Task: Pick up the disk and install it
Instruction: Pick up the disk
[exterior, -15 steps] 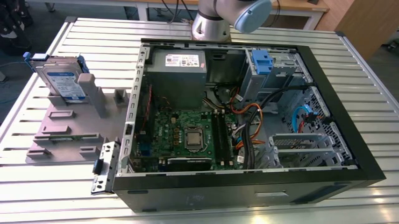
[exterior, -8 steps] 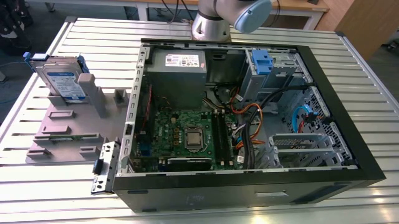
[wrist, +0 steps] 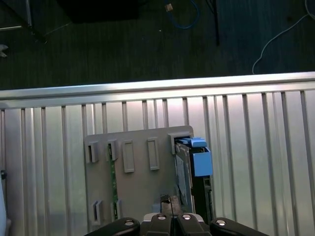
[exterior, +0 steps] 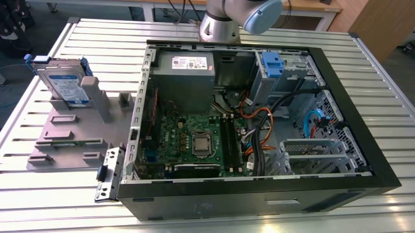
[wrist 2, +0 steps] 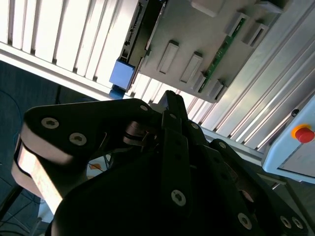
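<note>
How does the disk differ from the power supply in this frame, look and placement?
The disk stands on edge in the grey holder outside the case; the power supply sits inside the case. The disk is thin, blue-framed; the power supply is a bulky grey box. Both carry labels.

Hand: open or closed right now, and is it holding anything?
Hand: closed, holding nothing. The disk stands on edge in the grey holder, apart from the hand.
</note>
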`<state>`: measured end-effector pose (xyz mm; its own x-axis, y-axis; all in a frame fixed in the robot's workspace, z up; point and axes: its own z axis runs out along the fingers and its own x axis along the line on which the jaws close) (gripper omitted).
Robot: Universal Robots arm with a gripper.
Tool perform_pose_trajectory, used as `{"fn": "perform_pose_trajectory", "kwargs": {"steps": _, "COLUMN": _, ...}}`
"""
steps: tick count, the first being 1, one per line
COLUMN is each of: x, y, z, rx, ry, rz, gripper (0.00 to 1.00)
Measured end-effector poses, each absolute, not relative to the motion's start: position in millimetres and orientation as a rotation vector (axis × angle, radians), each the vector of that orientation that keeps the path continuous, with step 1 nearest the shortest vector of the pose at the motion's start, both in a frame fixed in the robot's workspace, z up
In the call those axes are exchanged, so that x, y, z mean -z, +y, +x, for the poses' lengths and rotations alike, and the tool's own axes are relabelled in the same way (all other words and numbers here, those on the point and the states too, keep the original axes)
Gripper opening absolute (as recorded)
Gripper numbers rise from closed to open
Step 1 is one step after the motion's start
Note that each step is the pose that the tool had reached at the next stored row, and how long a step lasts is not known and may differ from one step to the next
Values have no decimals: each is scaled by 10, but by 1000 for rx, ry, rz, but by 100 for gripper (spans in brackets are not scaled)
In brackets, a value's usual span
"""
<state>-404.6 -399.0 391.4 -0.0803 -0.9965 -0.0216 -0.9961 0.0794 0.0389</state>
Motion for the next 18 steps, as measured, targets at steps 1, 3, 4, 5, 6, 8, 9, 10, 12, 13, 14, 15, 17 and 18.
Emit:
{"fn": "perform_pose_trajectory", "kwargs": {"steps": 1, "x": -3914, "y": -3990, "z": -4046, "rx": 68, "ry": -2298, "rz": 2126, "gripper": 11}}
{"fn": "perform_pose_trajectory", "kwargs": {"steps": 3, "x": -3914, "y": -3990, "z": -4045, "rx": 68, "ry": -2295, "rz": 2129, "gripper": 11}}
{"fn": "perform_pose_trajectory", "kwargs": {"steps": 4, "x": -3914, "y": -3990, "z": -4045, "rx": 68, "ry": -2293, "rz": 2130, "gripper": 11}}
{"fn": "perform_pose_trajectory", "kwargs": {"steps": 5, "x": -3914, "y": -3990, "z": -4046, "rx": 68, "ry": -2292, "rz": 2132, "gripper": 11}}
{"fn": "perform_pose_trajectory", "kwargs": {"steps": 6, "x": -3914, "y": -3991, "z": -4045, "rx": 68, "ry": -2290, "rz": 2134, "gripper": 11}}
{"fn": "perform_pose_trajectory", "kwargs": {"steps": 8, "x": -3913, "y": -3991, "z": -4045, "rx": 68, "ry": -2287, "rz": 2137, "gripper": 11}}
{"fn": "perform_pose_trajectory", "kwargs": {"steps": 9, "x": -3914, "y": -3990, "z": -4045, "rx": 68, "ry": -2286, "rz": 2138, "gripper": 11}}
{"fn": "perform_pose_trajectory", "kwargs": {"steps": 10, "x": -3914, "y": -3991, "z": -4045, "rx": 68, "ry": -2284, "rz": 2140, "gripper": 11}}
{"fn": "perform_pose_trajectory", "kwargs": {"steps": 12, "x": -3914, "y": -3990, "z": -4045, "rx": 68, "ry": -2281, "rz": 2143, "gripper": 11}}
{"fn": "perform_pose_trajectory", "kwargs": {"steps": 13, "x": -3914, "y": -3990, "z": -4045, "rx": 68, "ry": -2280, "rz": 2144, "gripper": 11}}
{"fn": "perform_pose_trajectory", "kwargs": {"steps": 14, "x": -3914, "y": -3990, "z": -4045, "rx": 68, "ry": -2278, "rz": 2146, "gripper": 11}}
{"fn": "perform_pose_trajectory", "kwargs": {"steps": 15, "x": -3914, "y": -3990, "z": -4045, "rx": 68, "ry": -2277, "rz": 2148, "gripper": 11}}
{"fn": "perform_pose_trajectory", "kwargs": {"steps": 17, "x": -3914, "y": -3991, "z": -4045, "rx": 68, "ry": -2274, "rz": 2151, "gripper": 11}}
{"fn": "perform_pose_trajectory", "kwargs": {"steps": 18, "x": -3914, "y": -3990, "z": -4045, "rx": 67, "ry": -2272, "rz": 2152, "gripper": 11}}
